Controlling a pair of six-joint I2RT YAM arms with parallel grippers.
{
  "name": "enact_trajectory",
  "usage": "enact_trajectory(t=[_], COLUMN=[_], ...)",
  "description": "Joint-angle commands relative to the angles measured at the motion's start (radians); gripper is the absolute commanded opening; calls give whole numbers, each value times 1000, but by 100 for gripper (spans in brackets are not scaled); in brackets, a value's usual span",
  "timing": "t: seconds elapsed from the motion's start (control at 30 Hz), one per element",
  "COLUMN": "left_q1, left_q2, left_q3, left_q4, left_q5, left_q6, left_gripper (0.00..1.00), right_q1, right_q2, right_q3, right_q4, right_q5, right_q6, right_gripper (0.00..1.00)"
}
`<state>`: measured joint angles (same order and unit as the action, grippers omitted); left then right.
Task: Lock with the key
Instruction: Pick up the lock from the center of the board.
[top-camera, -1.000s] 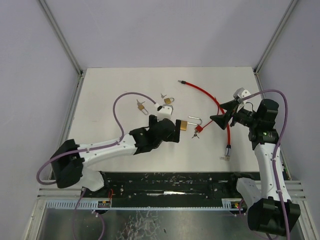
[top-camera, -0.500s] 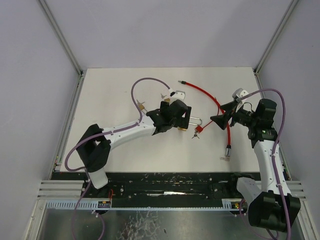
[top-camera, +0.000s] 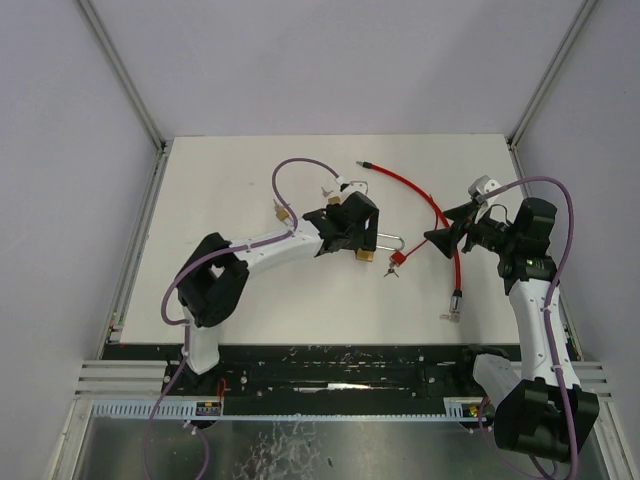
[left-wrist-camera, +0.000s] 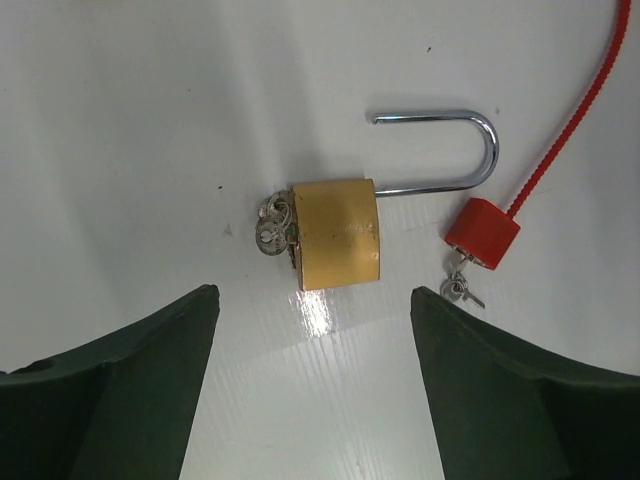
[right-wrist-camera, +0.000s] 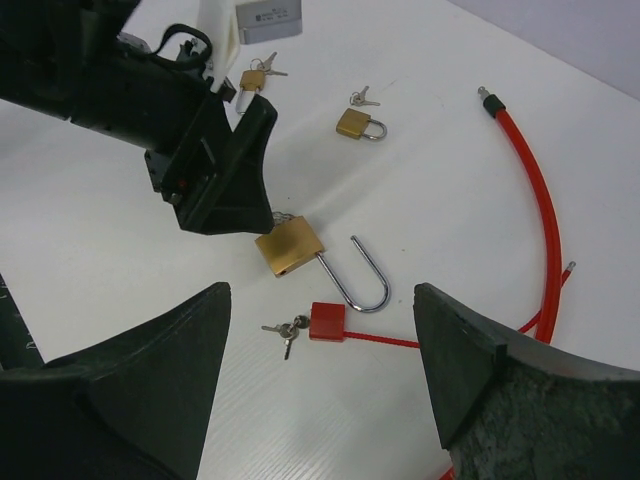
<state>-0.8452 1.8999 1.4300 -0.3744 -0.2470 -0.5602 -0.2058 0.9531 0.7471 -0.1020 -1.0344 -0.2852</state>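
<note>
A large brass padlock (left-wrist-camera: 337, 232) lies flat on the white table, its steel shackle (left-wrist-camera: 450, 150) swung open. A silver key bunch (left-wrist-camera: 273, 222) sits against its base, one key apparently in the keyhole. My left gripper (left-wrist-camera: 312, 292) hovers just short of the padlock body (top-camera: 368, 253), open and empty. The same padlock (right-wrist-camera: 290, 245) shows in the right wrist view, with the left gripper's fingers (right-wrist-camera: 255, 130) beside it. My right gripper (top-camera: 450, 226) hangs open to the right, holding nothing.
A red cable lock's block (right-wrist-camera: 326, 321) with small keys (right-wrist-camera: 285, 330) lies beside the shackle; its red cable (top-camera: 435, 212) curves across the right side. Two small brass padlocks (right-wrist-camera: 358, 123) (right-wrist-camera: 252, 78) lie farther back. Walls enclose the table (top-camera: 220, 180).
My left gripper has swung from the padlock's near-left side to above it, farther from the arm bases. The padlock stays put. The right arm has barely moved.
</note>
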Motion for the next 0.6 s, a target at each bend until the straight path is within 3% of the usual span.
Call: enact_trajectory(t=[0.0,0.23,0.57], left_q1=[-2,-2,-4], left_q2=[49,119,171], left_q3=[60,98,145], left_q4=[13,13,1], left_q5=[-22,-72,-36], left_q6=[-40,2,62], left_gripper=[75,68,54], right_q1=[-6,-6,-7], right_q2=[7,5,1], right_q3=[4,5,-3], right_q4=[21,15,30], right_q5=[-20,-11,-17], right_q6=[-8,-12,3], right_gripper=[80,80,80])
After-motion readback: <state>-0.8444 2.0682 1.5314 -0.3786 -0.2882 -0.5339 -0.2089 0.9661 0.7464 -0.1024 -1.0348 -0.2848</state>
